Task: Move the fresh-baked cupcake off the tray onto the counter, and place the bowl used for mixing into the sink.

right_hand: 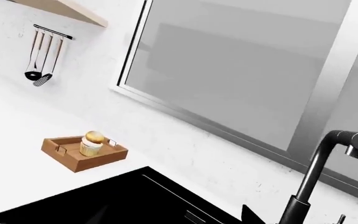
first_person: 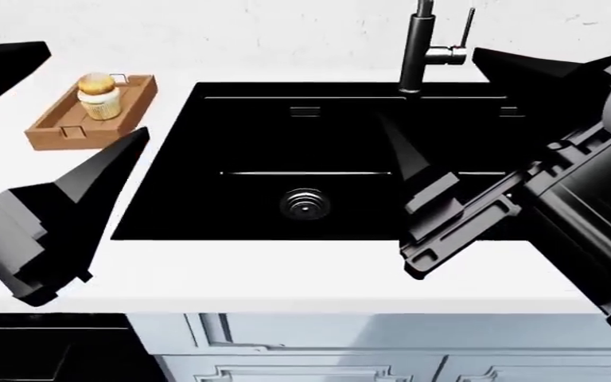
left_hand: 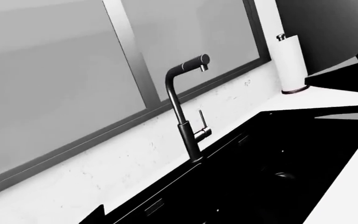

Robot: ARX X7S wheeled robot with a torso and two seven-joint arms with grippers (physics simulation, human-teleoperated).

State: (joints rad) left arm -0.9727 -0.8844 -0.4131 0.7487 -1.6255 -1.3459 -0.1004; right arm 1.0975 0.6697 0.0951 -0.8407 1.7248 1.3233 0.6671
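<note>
The cupcake [first_person: 99, 94] stands in the brown wooden tray [first_person: 51, 131] on the white counter [first_person: 284, 274], left of the black sink [first_person: 252, 135]. In the right wrist view the cupcake [right_hand: 92, 142] shows in the tray [right_hand: 82, 161], far off. My left gripper [first_person: 98, 87] hangs high near the camera, open and empty, and its fingertips frame the tray in the picture. My right gripper [first_person: 429, 86] is open and empty over the sink's right side, near the faucet [first_person: 422, 48]. The bowl is out of view.
A tall white paper-towel roll [left_hand: 291, 56] with a dark base ring stands by the wall beyond the faucet [left_hand: 188, 107]. The sink has a round metal drain [first_person: 305, 204]. Utensils [right_hand: 39, 58] hang on the far wall. Cabinet fronts [first_person: 317, 350] lie below the counter's edge.
</note>
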